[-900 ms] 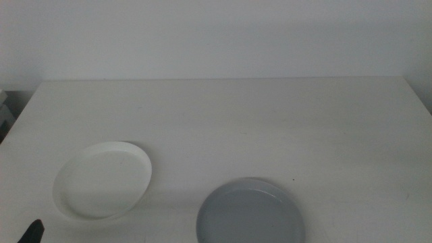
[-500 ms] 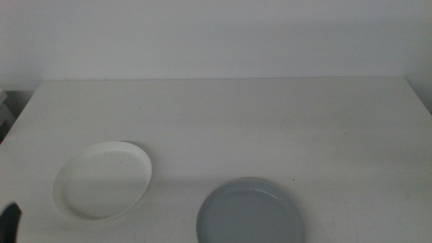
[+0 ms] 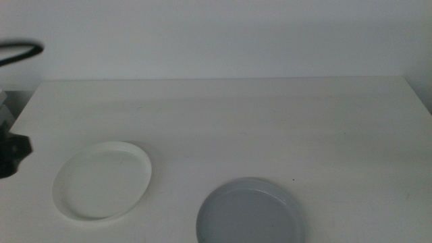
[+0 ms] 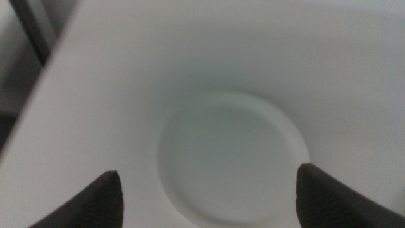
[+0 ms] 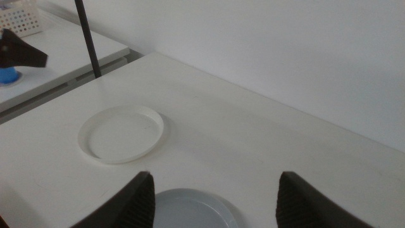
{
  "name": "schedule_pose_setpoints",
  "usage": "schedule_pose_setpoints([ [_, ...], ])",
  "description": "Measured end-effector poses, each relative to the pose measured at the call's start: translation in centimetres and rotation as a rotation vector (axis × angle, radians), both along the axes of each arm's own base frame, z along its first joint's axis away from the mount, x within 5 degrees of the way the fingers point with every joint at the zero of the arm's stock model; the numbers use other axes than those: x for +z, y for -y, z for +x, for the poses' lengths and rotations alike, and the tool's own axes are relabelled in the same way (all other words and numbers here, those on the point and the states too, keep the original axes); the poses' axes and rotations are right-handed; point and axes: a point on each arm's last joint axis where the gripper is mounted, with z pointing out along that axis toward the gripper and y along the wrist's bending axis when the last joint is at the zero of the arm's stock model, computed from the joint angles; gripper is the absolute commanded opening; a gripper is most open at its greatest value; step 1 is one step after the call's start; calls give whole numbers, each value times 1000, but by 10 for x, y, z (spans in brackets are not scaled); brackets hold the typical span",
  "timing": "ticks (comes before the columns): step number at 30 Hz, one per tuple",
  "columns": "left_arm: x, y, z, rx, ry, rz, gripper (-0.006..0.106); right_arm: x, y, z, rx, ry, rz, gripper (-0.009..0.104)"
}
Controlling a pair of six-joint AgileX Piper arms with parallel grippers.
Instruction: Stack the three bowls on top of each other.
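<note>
The white bowl (image 3: 101,179) lies at the table's left front. It also shows in the left wrist view (image 4: 231,155) and the right wrist view (image 5: 121,134). The grey bowl (image 3: 250,212) lies at the front middle, cut by the picture's edge, and shows in the right wrist view (image 5: 190,212). No pale mint green bowl shows. My left gripper (image 4: 207,174) is open and empty to the left of the white bowl; in the middle view it (image 3: 13,154) is a dark shape at the left edge. My right gripper (image 5: 215,177) is open and empty, high over the table's front, out of the middle view.
The table's left edge (image 4: 47,95) runs close to the white bowl. A side table with a white basket (image 5: 19,22) and a dark pole (image 5: 88,38) stands beyond it. A dark cable (image 3: 20,50) loops at the upper left.
My left gripper has risen from the picture's bottom left corner and now sits higher along the left edge, beside the white bowl. The bowls have not moved.
</note>
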Motion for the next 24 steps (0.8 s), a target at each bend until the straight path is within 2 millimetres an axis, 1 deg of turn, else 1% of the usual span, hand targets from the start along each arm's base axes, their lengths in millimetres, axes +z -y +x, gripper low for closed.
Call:
schedule_pose_setpoints([
  [3,-4,1,14,-13,-95,-36,105,0,0,0,0,0,0,50],
  [12,-35,-4,52,20,-277,-107,105,0,0,0,0,0,0,50],
  [15,-42,-12,70,46,-327,-119,105,0,0,0,0,0,0,50],
  [18,-54,-20,92,52,-389,-118,105,0,0,0,0,0,0,50],
  [20,-64,-25,107,35,-429,-102,105,0,0,0,0,0,0,50],
  [24,-83,-31,131,-19,-497,-67,105,0,0,0,0,0,0,50],
])
